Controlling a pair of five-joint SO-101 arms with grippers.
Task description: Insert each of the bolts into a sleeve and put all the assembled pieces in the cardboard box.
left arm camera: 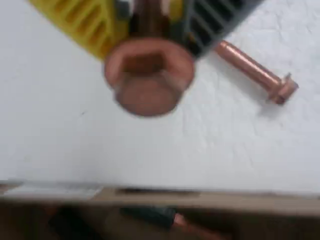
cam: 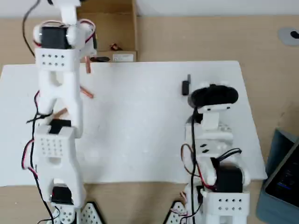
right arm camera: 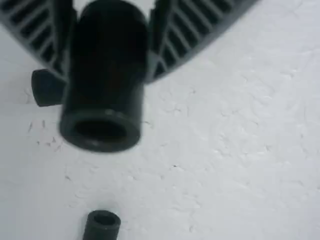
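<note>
Counting bolts first: three copper ones. The left gripper [left arm camera: 150, 25] is clamped on the held bolt [left arm camera: 149, 80], its head facing the wrist camera, over the white mat [cam: 140, 140] near the edge that meets the cardboard box [cam: 135, 32]. The second bolt [left arm camera: 255, 70] lies flat on the mat just beside it. The high view adds the third bolt [cam: 60, 112], on the mat against the left arm. For sleeves, the right gripper [right arm camera: 107, 30] pinches the held sleeve [right arm camera: 102, 95], bore toward the camera, above the mat. The loose sleeve [right arm camera: 102, 225] lies on the mat nearby. A dark piece [right arm camera: 45, 87] sits half hidden behind a finger, and I cannot tell what it is. The left wrist view catches blurred dark and copper shapes inside the box, too unclear to count.
</note>
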